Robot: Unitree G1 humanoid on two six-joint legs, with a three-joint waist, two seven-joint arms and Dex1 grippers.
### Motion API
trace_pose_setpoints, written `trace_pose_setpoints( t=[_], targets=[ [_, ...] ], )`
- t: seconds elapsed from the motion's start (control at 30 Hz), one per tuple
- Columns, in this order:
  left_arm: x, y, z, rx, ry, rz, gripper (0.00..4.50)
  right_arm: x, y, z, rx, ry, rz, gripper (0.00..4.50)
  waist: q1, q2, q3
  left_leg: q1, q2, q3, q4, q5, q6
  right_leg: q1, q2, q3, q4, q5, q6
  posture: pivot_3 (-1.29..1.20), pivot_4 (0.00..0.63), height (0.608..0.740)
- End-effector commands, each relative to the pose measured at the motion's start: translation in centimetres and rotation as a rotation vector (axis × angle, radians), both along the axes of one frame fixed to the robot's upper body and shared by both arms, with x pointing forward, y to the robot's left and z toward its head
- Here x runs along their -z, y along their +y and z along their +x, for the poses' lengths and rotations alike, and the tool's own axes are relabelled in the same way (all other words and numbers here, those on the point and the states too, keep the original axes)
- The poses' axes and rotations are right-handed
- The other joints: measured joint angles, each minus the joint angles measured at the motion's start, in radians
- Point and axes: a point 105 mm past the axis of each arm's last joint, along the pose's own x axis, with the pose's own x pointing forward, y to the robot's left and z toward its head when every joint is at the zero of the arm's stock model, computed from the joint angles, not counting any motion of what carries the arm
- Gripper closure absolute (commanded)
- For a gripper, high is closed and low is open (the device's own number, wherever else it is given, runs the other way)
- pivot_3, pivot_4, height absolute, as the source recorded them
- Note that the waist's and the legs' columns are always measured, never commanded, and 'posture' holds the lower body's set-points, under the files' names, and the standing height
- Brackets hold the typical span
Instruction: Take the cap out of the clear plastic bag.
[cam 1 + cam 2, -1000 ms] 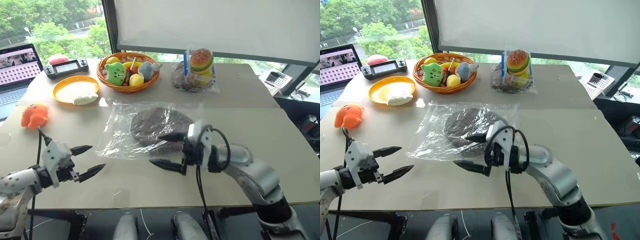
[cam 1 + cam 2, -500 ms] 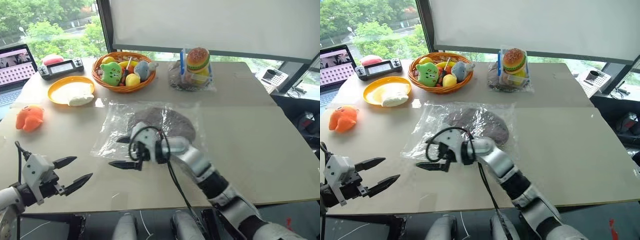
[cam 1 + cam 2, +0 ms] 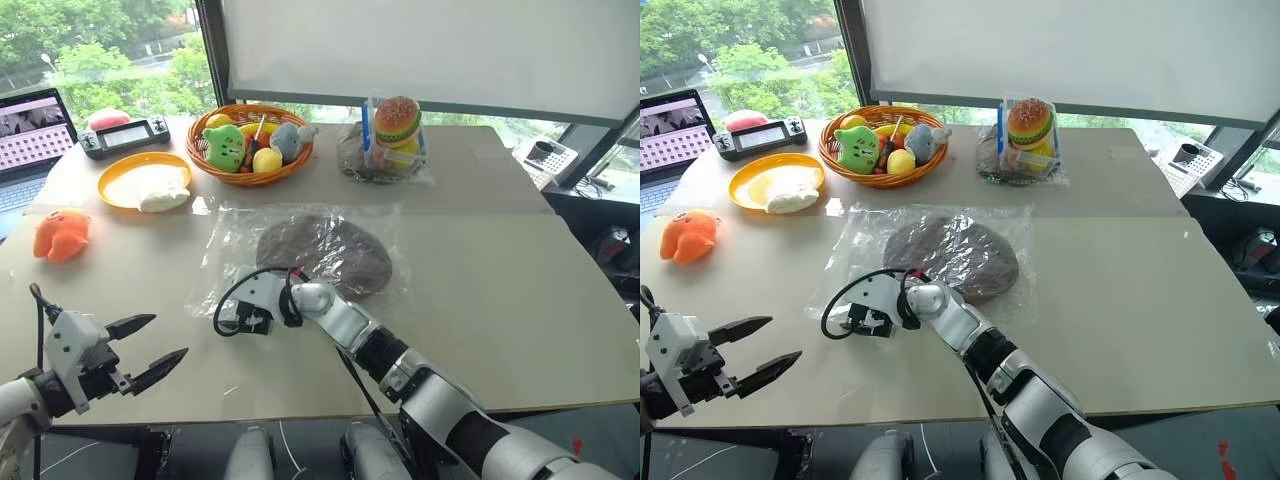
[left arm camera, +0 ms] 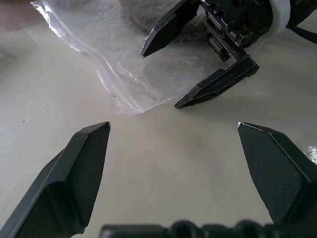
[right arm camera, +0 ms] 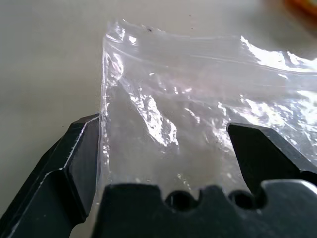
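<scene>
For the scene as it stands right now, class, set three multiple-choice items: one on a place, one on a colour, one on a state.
1. Where is the cap?
A. Inside the clear plastic bag
B. In the wicker basket
C. On the yellow plate

2. What colour is the plush toy at the table's left edge?
A. Blue
B. Orange
C. Black

3. How is the right hand?
A. Shut on the cap
B. Open at the bag's near corner
C. Holding the basket

Key: 1 A, brown fabric shows through the plastic; 2 B, plainly orange; 3 B, its spread fingers flank the corner.
</scene>
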Motion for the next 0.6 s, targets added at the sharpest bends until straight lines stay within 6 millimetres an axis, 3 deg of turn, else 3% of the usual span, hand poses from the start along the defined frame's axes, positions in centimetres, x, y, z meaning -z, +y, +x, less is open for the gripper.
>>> trace_pose_setpoints(
  t=[0.03, 0.4, 0.6],
  targets=[
    [-0.9, 0.0, 0.2, 0.002, -0.033, 0.009, 0.0, -0.2, 1.5, 0.2, 0.04, -0.012, -0.012, 0.72, 0.001, 0.0, 0.0, 0.002, 0.0, 0.0, 0.0, 0.0, 0.0, 0.001, 0.0, 0.0, 0.0, -0.001, -0.001, 0.0, 0.15, 0.74],
    [-0.5, -0.5, 0.5, 0.009, -0.031, 0.005, 0.0, 0.1, 1.7, -0.3, 0.02, 0.046, -0.008, 4.4, 0.0, 0.0, 0.0, 0.003, 0.0, 0.0, -0.001, 0.0, 0.0, 0.001, -0.001, -0.001, 0.0, -0.001, -0.001, 0.0, 0.15, 0.74],
    [-0.3, -0.7, 0.6, 0.01, -0.03, 0.004, 0.0, -1.8, 2.9, -1.9, -0.086, 0.034, 0.087, 4.49, 0.0, 0.0, 0.0, 0.002, 0.0, 0.001, -0.002, 0.0, 0.0, 0.001, -0.001, -0.001, 0.0, -0.002, -0.002, 0.0, 0.15, 0.74]
  ],
)
